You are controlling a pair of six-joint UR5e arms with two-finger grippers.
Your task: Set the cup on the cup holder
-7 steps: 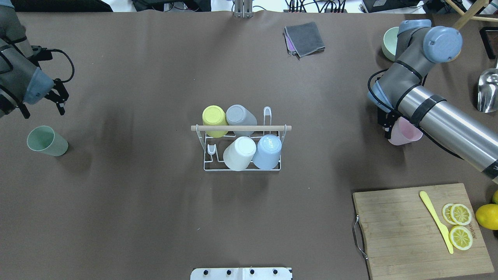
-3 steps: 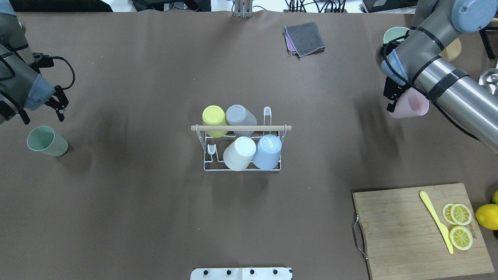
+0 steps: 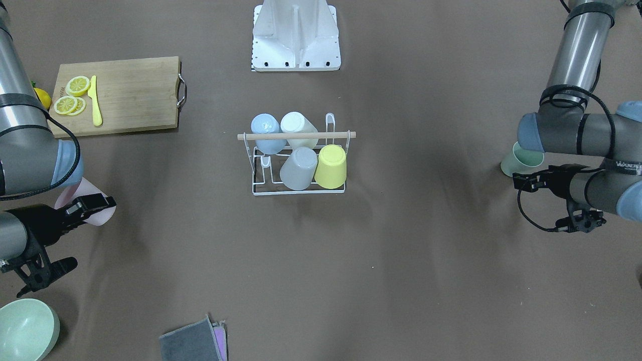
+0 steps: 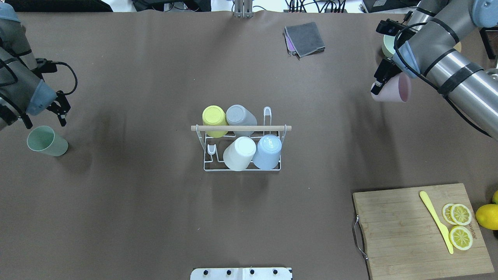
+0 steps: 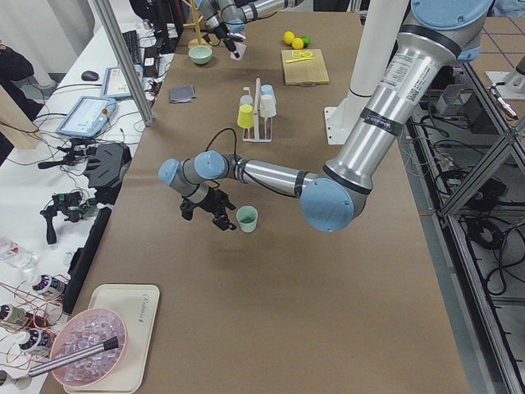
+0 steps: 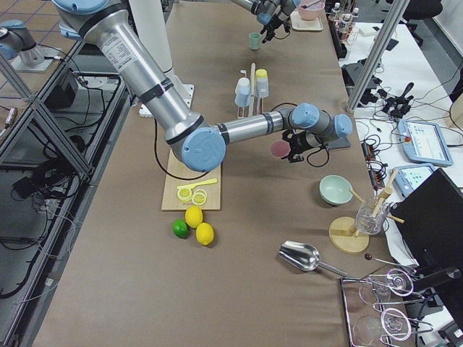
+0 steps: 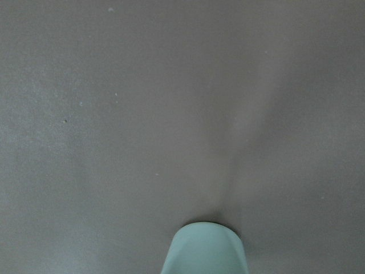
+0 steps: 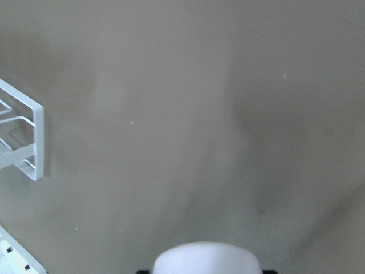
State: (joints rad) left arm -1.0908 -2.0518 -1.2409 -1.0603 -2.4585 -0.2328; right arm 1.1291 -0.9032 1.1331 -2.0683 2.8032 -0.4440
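Since the earlier overhead picture the right tool (image 4: 379, 88) has carried the pink cup (image 4: 392, 93) toward the table's far edge and a little toward the middle. The left tool (image 4: 46, 121) has edged closer to the green cup (image 4: 46, 140).

Overhead, the right tool is clamped on the pink cup, which lies on its side in the air with its mouth toward the view's right. It is well apart from the cup holder (image 4: 241, 128) at the middle of the table (image 4: 136, 214). Upside down on the holder sit a yellow cup (image 4: 214, 120), a grey cup (image 4: 240, 118), a white cup (image 4: 239, 153) and a blue cup (image 4: 268, 151). Two prongs (image 4: 267, 113) stand bare. The left tool's jaws stand apart and hold nothing, just beside the upright green cup.

From the front, the pink cup shows behind a black jaw of the right tool, near a pale green bowl (image 3: 25, 328). The left arm half hides the green cup.

From the left end, the left tool hangs low beside the green cup, jaws spread.

From the right end, the pink cup's mouth faces the camera.

The left wrist view shows only the green cup's wall at the bottom edge, over bare table.

The right wrist view shows the pink cup's pale wall at the bottom edge and a corner of the cup holder at the left edge
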